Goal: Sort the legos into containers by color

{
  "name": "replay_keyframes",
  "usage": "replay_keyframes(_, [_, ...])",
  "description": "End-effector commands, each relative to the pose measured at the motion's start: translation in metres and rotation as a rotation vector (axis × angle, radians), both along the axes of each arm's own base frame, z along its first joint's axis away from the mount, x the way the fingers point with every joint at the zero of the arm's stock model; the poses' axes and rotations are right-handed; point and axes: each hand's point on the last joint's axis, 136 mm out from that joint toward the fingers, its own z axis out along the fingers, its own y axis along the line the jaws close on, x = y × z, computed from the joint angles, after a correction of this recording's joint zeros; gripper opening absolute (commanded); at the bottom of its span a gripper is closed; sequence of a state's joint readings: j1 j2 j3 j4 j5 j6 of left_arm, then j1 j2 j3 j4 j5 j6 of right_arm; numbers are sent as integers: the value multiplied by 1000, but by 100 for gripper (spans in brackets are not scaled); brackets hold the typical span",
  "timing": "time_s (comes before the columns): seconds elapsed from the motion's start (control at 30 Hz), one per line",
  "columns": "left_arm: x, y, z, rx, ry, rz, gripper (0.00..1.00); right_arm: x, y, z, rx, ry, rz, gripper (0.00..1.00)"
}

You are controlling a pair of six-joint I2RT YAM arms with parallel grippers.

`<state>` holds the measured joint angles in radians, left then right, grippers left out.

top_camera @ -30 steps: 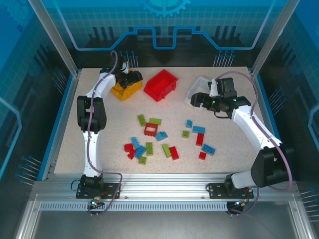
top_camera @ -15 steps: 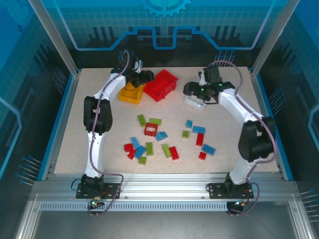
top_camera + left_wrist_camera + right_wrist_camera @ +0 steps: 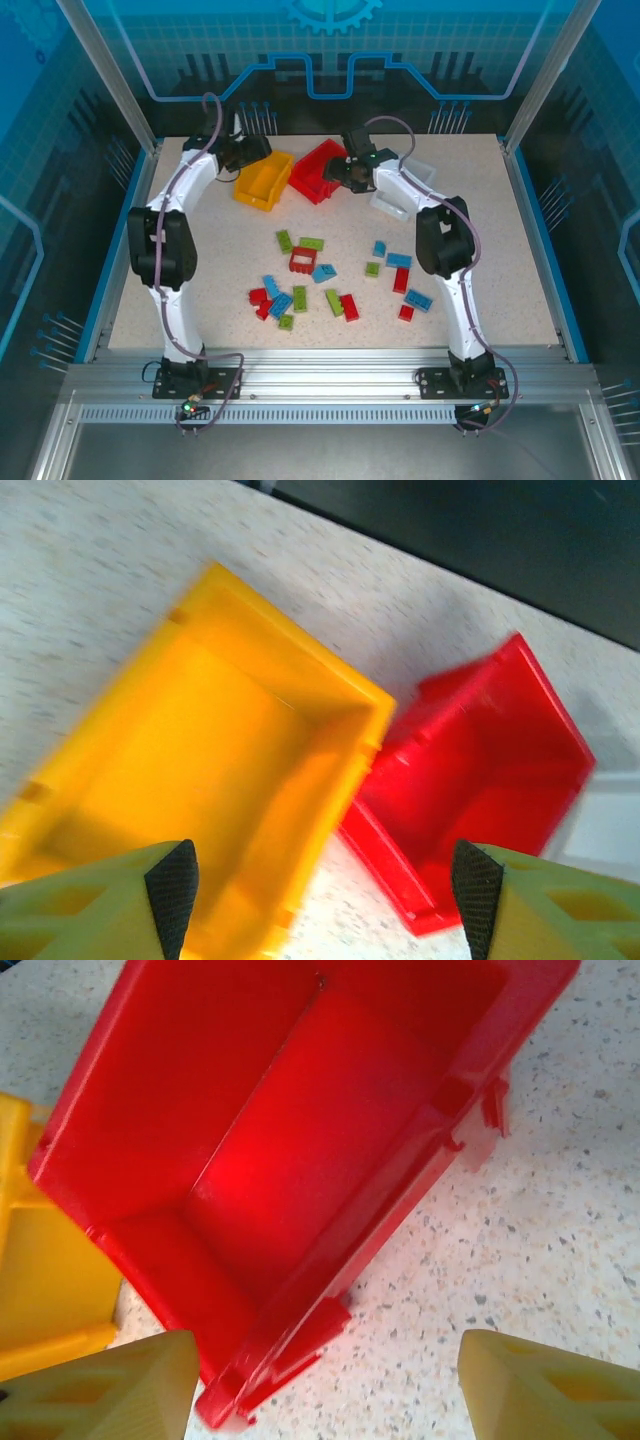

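The legos lie loose in the middle of the table: green ones (image 3: 284, 240), a red one (image 3: 302, 260), blue ones (image 3: 323, 272) and more towards the front. The yellow bin (image 3: 263, 181) (image 3: 200, 770), red bin (image 3: 316, 172) (image 3: 300, 1110) and white bin (image 3: 405, 187) stand in a row at the back. My left gripper (image 3: 252, 150) (image 3: 325, 885) hovers open near the back edge of the yellow bin, holding nothing. My right gripper (image 3: 342, 172) (image 3: 325, 1380) hangs open over the red bin's near corner, also with nothing in it. Both bins look hollow inside.
The yellow bin (image 3: 40, 1280) and the red bin (image 3: 480, 770) sit nearly touching, and a corner of the white bin (image 3: 612, 825) shows beyond the red one. Blue frame rails and glass walls close in the speckled table (image 3: 200, 290).
My right gripper has swung left from the white bin to the red bin, narrowing a little. My left gripper has pulled back and left off the yellow bin.
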<state>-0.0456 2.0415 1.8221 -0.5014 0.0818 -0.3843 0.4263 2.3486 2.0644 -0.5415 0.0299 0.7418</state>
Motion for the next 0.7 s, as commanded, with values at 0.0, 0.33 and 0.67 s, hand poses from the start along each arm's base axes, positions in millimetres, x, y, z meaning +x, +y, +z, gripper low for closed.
replay_keyframes(0.0, [2, 30, -17, 118, 34, 8, 74, 8, 1, -1, 2, 12, -37, 70])
replay_keyframes(0.33, [33, 43, -70, 245, 89, -93, 74, 13, -8, -34, -66, 125, -52, 48])
replay_keyframes(0.67, [35, 39, -97, 266, 138, -154, 49, -1, -21, -18, -217, 92, 29, 30])
